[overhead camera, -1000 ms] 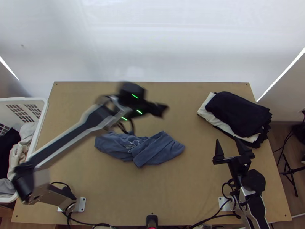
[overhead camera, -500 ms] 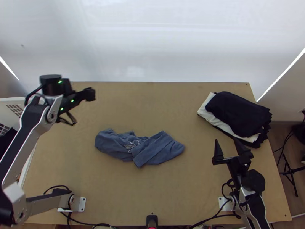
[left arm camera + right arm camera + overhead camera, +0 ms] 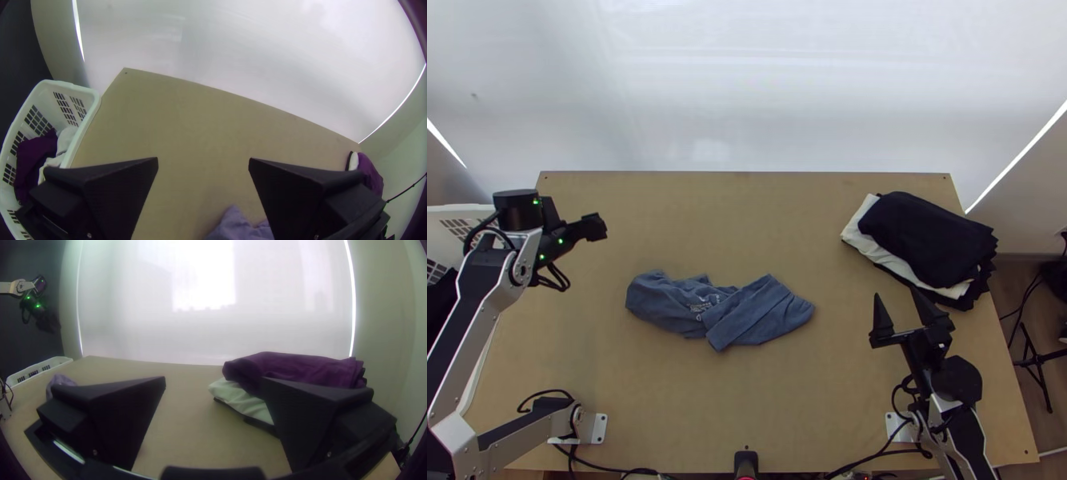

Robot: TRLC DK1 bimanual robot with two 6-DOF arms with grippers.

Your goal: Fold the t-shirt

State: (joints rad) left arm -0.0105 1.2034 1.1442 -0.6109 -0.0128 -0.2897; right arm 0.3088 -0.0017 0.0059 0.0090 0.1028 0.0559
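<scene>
My left gripper (image 3: 597, 226) is now well away from the table's middle, where it hung just beyond the blue-grey t-shirt (image 3: 755, 320) in the earliest top view. It has swung across to the basket side, and since the later of the two earlier views it has come a little closer to my bases and farther outward. My left forearm (image 3: 475, 312) now crosses the white basket (image 3: 455, 209), covering pale cloth I could see at first. My right gripper (image 3: 895, 291) has drifted slightly toward the middle.

Robotics lab with 2 arms (image 3: 467, 312)
</scene>
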